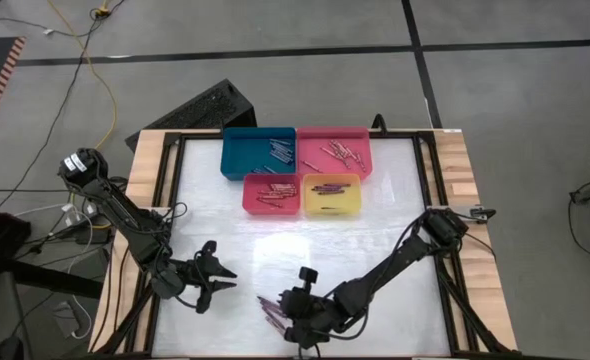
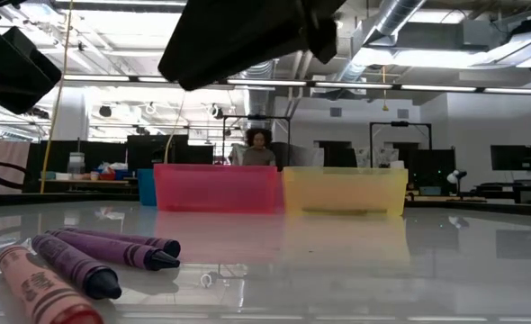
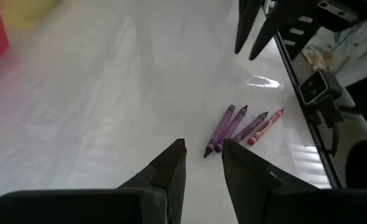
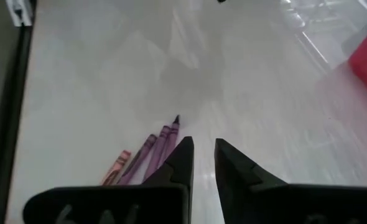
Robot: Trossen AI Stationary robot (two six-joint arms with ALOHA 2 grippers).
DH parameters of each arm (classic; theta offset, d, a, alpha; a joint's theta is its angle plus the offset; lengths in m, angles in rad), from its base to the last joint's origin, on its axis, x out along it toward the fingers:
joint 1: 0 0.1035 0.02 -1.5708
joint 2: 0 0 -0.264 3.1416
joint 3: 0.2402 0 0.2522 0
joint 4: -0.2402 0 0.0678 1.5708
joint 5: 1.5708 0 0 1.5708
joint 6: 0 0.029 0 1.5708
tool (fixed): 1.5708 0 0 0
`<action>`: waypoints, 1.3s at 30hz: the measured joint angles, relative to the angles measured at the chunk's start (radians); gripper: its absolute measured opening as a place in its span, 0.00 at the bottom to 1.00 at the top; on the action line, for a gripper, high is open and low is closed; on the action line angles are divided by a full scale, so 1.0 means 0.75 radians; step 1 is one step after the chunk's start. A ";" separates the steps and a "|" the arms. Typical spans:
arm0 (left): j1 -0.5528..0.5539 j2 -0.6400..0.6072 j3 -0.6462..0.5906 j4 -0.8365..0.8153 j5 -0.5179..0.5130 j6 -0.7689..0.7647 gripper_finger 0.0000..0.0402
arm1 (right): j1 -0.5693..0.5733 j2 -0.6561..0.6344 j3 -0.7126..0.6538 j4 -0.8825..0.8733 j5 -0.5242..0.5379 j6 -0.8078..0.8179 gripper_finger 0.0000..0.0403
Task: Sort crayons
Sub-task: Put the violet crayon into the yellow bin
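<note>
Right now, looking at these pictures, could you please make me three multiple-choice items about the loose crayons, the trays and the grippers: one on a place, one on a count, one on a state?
1. Where do the loose crayons lie?
A. In the blue tray
B. On the table near its front edge, beside the right gripper
C. Between the pink and yellow trays

2. How many loose crayons lie there?
A. Four
B. One
C. Nine

3. What is the left gripper holding?
A. A purple crayon
B. A yellow tray
C. Nothing

Answers:
1. B: the high view shows them just left of the right gripper, far from the blue tray.
2. A: the left wrist view shows three purple and one red.
3. C: the left gripper has a bare gap between its fingers.
</note>
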 joint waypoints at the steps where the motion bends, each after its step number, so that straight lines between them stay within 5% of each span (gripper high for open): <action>1: 0.000 0.000 0.000 0.000 -0.005 0.014 0.23 | -0.004 0.000 0.000 0.000 -0.001 -0.001 0.15; 15: 0.001 0.000 0.000 -0.007 -0.044 0.076 0.23 | -0.038 0.109 -0.002 0.087 -0.037 0.013 0.37; 39: 0.002 -0.001 0.001 -0.031 -0.045 0.030 0.23 | -0.027 0.253 0.001 0.112 -0.125 0.171 0.35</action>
